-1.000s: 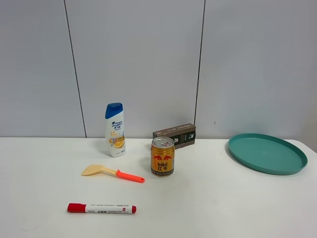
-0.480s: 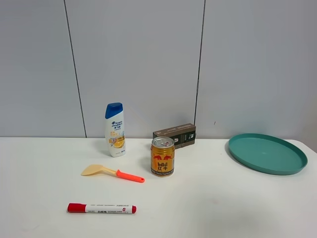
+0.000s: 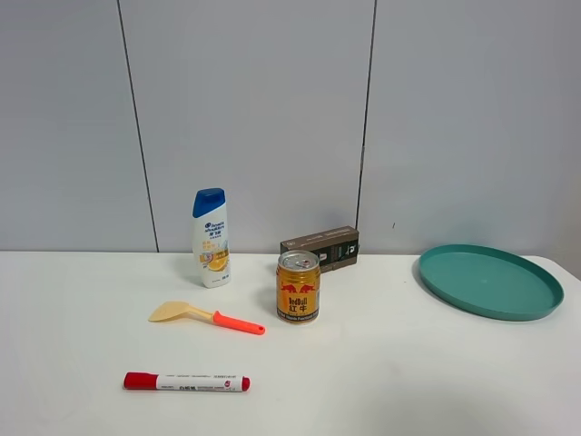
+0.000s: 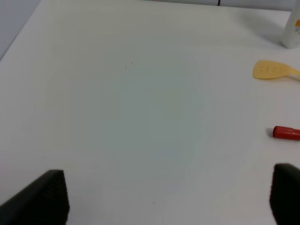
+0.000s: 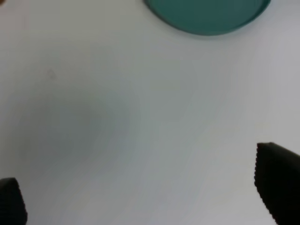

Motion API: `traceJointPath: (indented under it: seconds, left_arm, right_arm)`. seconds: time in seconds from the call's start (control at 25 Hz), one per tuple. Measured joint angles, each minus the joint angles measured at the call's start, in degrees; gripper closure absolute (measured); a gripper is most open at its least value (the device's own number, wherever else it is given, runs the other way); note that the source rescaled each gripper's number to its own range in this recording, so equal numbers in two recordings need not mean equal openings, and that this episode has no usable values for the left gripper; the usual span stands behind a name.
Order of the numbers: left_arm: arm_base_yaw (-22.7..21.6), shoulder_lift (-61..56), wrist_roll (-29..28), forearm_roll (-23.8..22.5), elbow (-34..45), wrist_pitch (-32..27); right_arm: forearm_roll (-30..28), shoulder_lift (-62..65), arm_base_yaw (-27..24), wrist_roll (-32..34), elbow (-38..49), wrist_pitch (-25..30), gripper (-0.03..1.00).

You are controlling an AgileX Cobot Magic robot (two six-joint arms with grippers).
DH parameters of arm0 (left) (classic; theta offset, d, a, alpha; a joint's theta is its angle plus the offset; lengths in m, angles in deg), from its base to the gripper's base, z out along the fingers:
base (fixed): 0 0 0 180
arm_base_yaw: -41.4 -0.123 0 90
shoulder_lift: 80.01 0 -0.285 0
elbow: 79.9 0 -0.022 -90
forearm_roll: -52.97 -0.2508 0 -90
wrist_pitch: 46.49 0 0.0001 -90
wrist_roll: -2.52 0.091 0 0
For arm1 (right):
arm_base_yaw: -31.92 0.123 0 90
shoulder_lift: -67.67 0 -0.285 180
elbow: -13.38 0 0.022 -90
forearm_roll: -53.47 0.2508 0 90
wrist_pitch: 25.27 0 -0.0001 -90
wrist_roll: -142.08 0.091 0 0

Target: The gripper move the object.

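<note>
The gold Red Bull can (image 3: 298,287) stands upright near the middle of the white table (image 3: 381,381) in the exterior high view. Neither arm shows in that view. In the left wrist view my left gripper (image 4: 168,197) is open, its black fingertips (image 4: 42,199) wide apart over bare table, with nothing between them. In the right wrist view my right gripper (image 5: 140,199) is open too, its fingertips (image 5: 279,180) far apart over bare table. The can shows only as an edge at the top left corner of the right wrist view.
A white blue-capped shampoo bottle (image 3: 211,238) stands behind-left of the can. A dark box (image 3: 320,249) lies behind it. A yellow spatula with orange handle (image 3: 205,315) and a red marker (image 3: 186,382) lie front-left. A teal plate (image 3: 488,281) sits at right, also in the right wrist view (image 5: 206,14).
</note>
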Motion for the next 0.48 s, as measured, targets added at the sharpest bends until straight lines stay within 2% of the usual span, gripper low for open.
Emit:
traceJointPath:
  seconds: [0.2, 0.48]
  left_arm:
    - [0.0, 0.0, 0.0, 0.0, 0.0, 0.0]
    - [0.0, 0.0, 0.0, 0.0, 0.0, 0.0]
  right_arm:
    - [-2.1, 8.0, -6.2, -1.5, 0.0, 4.4, -0.03]
    - [-1.6, 15.8, -11.0, -1.5, 1.1, 5.6, -0.03]
